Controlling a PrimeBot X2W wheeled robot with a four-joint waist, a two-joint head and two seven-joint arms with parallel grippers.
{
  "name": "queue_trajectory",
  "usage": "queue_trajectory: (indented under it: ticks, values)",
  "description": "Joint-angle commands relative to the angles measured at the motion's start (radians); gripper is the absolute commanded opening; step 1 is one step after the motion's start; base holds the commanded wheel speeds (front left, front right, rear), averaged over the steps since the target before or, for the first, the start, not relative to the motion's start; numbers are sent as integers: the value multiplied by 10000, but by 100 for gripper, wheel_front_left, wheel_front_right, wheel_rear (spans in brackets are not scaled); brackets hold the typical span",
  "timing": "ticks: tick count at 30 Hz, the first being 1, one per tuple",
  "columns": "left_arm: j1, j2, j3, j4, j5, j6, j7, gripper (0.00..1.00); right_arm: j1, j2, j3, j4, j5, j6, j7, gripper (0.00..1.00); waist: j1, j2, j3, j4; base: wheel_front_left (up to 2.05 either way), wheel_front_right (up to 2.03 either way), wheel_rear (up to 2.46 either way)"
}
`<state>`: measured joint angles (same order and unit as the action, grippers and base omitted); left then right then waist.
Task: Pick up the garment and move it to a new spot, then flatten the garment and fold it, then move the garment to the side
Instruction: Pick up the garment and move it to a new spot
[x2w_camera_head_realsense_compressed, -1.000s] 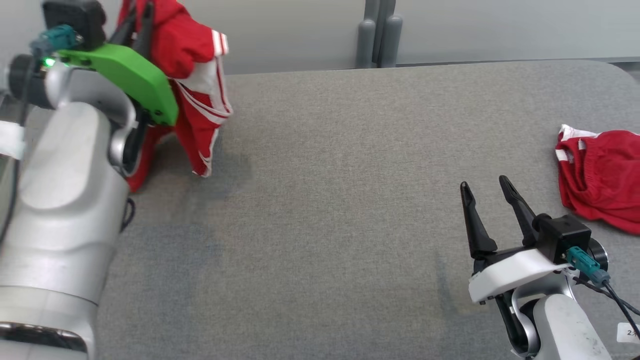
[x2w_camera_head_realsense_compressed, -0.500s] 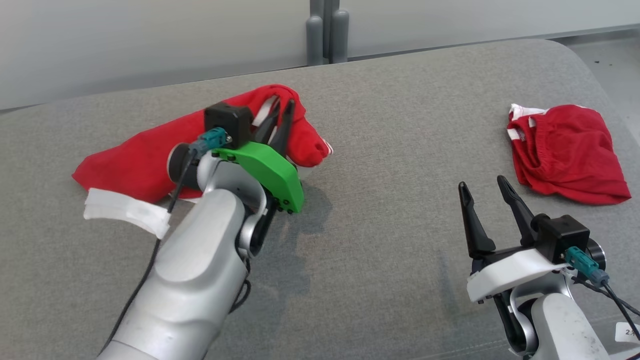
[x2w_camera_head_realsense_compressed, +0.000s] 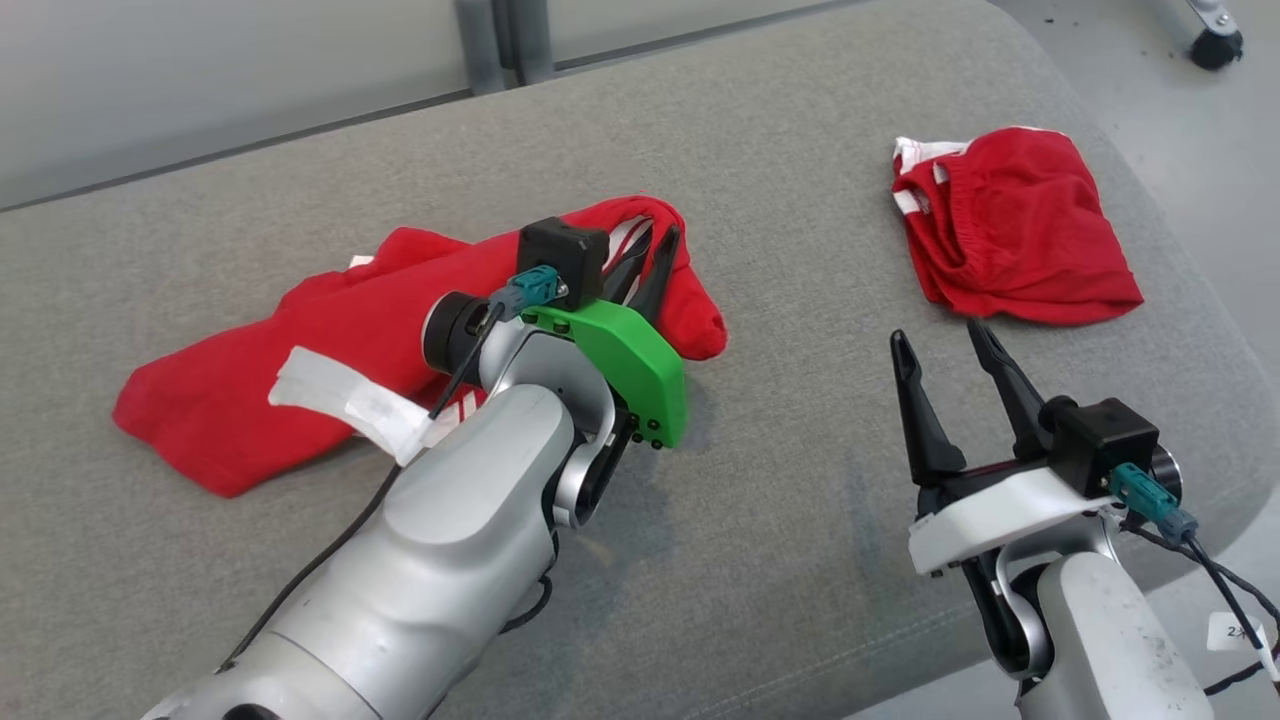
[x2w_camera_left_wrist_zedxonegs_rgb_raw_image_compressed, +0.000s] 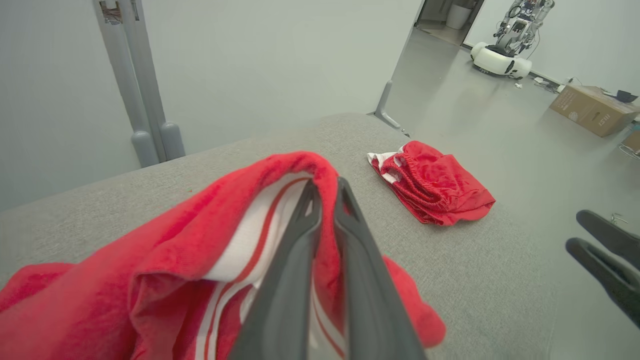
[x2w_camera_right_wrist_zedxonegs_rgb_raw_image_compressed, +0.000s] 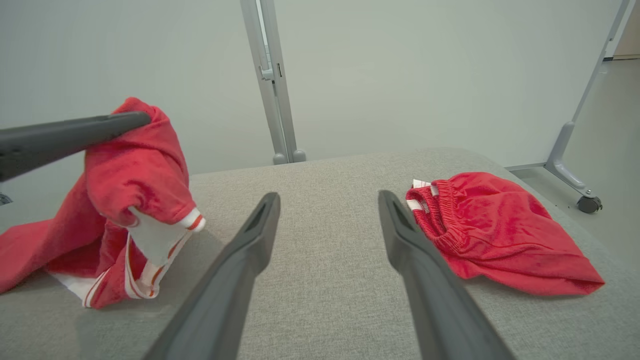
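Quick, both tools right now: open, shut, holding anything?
Left tool: shut on the red fabric garment with white stripes.
Right tool: open, holding nothing.

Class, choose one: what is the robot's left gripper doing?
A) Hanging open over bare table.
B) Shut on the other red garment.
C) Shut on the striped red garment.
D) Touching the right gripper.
C: the left gripper is pinched shut on a fold of the striped red garment; the other red garment lies apart, untouched.

The garment (x2w_camera_left_wrist_zedxonegs_rgb_raw_image_compressed: 150, 260) spills past the left wrist view's bottom edge — from the head, the left arm (x2w_camera_head_realsense_compressed: 470, 520) covers part.
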<state>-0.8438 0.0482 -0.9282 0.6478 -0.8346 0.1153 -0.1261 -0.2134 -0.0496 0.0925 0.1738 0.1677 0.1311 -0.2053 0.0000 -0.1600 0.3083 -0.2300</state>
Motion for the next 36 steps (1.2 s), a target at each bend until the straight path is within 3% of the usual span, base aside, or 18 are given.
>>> queue_trajectory:
  ticks: [1, 4, 5, 6, 7, 8, 15, 24, 29, 36]
  values:
    - [-216, 42, -210, 153, -296, 127, -131, 0, -158, -20, 81, 77, 85, -7, -112, 100, 0, 0, 529, -667, 0, 0, 0]
    - [-385, 31, -653, 491, -711, 274, -280, 0, -335, -28, 218, 168, 189, -7, -203, 100, 0, 0, 701, -959, 0, 0, 0]
    - [-421, 37, -793, 629, -835, 326, -315, 15, -391, -25, 243, 197, 217, -7, -226, 100, 0, 0, 748, -1024, 0, 0, 0]
    - [-491, 40, -928, 738, -921, 371, -388, 41, -430, -25, 261, 221, 234, -7, -264, 100, 0, 0, 790, -1069, 0, 0, 0]
    - [-559, 39, -1045, 842, -1020, 381, -465, 96, -455, -20, 267, 246, 243, -7, -281, 100, 0, 0, 826, -1092, 0, 0, 0]
    - [-609, 45, -1158, 932, -1159, 420, -545, 100, -486, -20, 258, 277, 251, -7, -305, 100, 0, 0, 857, -1101, 0, 0, 0]
    - [-776, 38, -1666, 1372, -1727, 348, -967, 100, -552, -25, 83, 396, 164, -9, -415, 100, 0, 0, 952, -862, 0, 0, 0]
    - [-763, 32, -1688, 1960, -1805, 56, -1384, 100, -381, -31, -219, 381, -162, -9, -379, 100, 0, 0, 455, 232, 0, 0, 0]
    - [-12, 291, -744, 1676, -967, 49, -1381, 100, -45, -31, -332, 366, -262, -9, -242, 100, 0, 0, -9, 848, 0, 0, 0]
    - [1998, 850, 1074, 91, 492, 324, -1386, 100, 512, -28, -338, 446, -265, -9, 21, 100, 0, 0, -533, 1527, 0, 0, 0]
